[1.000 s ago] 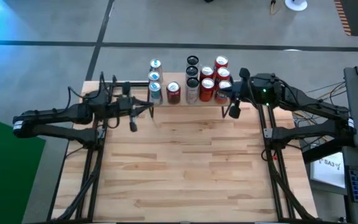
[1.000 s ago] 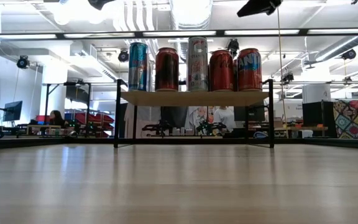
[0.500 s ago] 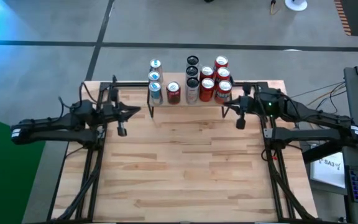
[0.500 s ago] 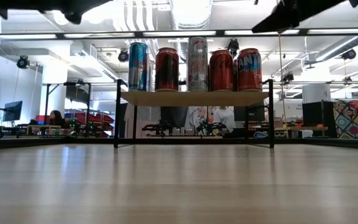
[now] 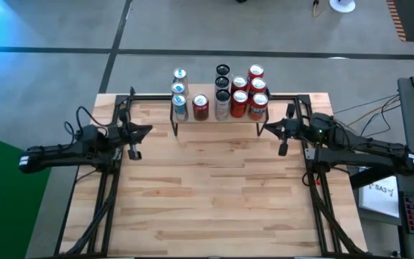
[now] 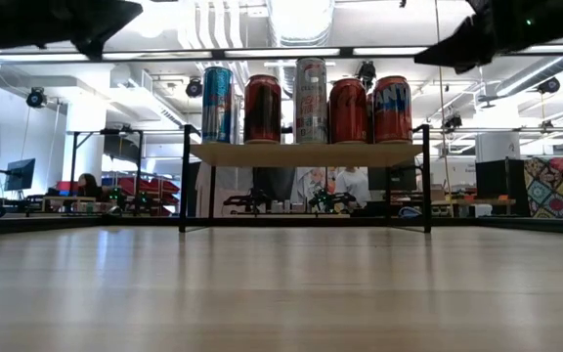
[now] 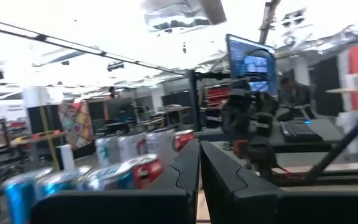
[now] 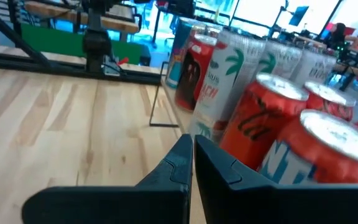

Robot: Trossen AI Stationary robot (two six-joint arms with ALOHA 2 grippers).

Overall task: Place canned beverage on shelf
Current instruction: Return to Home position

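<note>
The shelf [image 6: 306, 154], a low wooden plank on thin black legs, stands at the middle of the table's far edge. Several cans [image 5: 221, 93] stand upright on it in a row [image 6: 306, 98]: blue, red and pale ones. My left gripper [image 5: 148, 130] hovers shut and empty to the left of the shelf, pointing toward it; its closed fingers [image 7: 199, 163] show in the left wrist view. My right gripper [image 5: 266, 128] hovers shut and empty just right of the shelf, its fingers [image 8: 192, 148] closed, with the red cans [image 8: 272, 118] close ahead.
The slatted wooden tabletop [image 5: 214, 194] stretches wide in front of the shelf. Black arm frames [image 5: 110, 194] run along its left and right [image 5: 315, 194] sides. Beyond the table are workbenches, screens and a seated person [image 6: 91, 184].
Both arms have drawn back from the shelf and come down, the left toward the table's left edge, the right toward its right edge and nearer. In the low view they have sunk into the top corners. Both stayed shut. The cans have not moved.
</note>
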